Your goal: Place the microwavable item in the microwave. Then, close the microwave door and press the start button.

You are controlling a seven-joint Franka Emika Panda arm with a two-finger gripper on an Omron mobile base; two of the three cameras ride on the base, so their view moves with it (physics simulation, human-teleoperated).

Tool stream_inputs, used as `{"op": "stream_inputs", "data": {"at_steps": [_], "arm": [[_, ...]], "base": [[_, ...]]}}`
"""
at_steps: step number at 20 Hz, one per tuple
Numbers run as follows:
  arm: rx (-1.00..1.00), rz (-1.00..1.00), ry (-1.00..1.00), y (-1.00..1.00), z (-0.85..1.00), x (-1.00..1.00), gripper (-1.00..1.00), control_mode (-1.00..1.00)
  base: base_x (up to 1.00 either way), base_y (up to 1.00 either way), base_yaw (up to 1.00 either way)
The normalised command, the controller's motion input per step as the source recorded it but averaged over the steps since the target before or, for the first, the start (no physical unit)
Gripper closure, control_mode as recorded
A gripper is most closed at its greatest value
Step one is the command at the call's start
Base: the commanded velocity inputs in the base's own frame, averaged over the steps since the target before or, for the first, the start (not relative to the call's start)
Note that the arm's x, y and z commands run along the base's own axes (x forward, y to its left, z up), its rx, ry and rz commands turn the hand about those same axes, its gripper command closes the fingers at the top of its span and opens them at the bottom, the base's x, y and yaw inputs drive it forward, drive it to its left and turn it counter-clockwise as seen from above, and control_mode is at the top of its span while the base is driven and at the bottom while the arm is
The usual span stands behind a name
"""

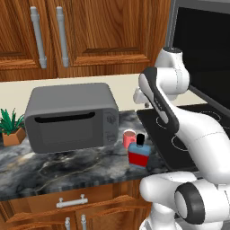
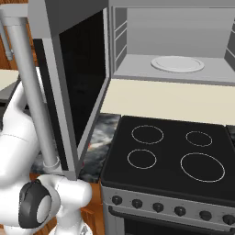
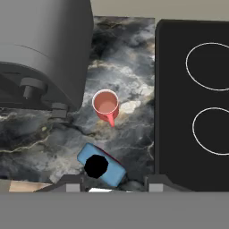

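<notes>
The small red-pink cup [image 3: 106, 103] stands upright on the dark marble counter [image 3: 129, 67], just right of a dark-grey box appliance; it also shows in the left base view [image 1: 129, 137]. My gripper [image 3: 115, 184] hangs well above the counter, open, nothing between its fingertips [image 3: 74, 183], looking down on the cup and a bottle. The microwave [image 2: 174, 46] sits above the stove with its grey interior and white round plate [image 2: 177, 64] exposed. Its door [image 2: 82, 87] of black glass is swung wide open to the left, with the long grey bar handle [image 2: 32, 92] toward me.
A squat red-and-blue bottle with a black cap [image 3: 100, 166] stands on the counter just in front of the cup. The dark-grey box appliance [image 1: 72, 117] fills the counter's left. A black stove top [image 2: 165, 156] lies to the right. A potted plant [image 1: 11, 128] sits far left.
</notes>
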Motion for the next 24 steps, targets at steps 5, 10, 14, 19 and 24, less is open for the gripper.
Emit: {"op": "stream_inputs", "data": {"at_steps": [5, 10, 14, 19, 24], "arm": [[0.0, 0.0, -0.1, 0.0, -0.02, -0.2, -1.0, -1.0], [-0.08, -0.07, -0.06, 0.27, -0.37, -0.2, -1.0, -1.0], [-0.08, -0.11, 0.04, 0.41, -0.34, 0.0, -1.0, -1.0], [0.0, -0.02, 0.08, 0.04, -0.14, 0.07, -1.0, -1.0], [0.01, 0.0, 0.04, -0.05, -0.06, 0.07, -1.0, -1.0]], "base": [[0.0, 0.0, 0.0], [0.0, 0.0, 0.0], [0.0, 0.0, 0.0], [0.0, 0.0, 0.0], [0.0, 0.0, 0.0]]}}
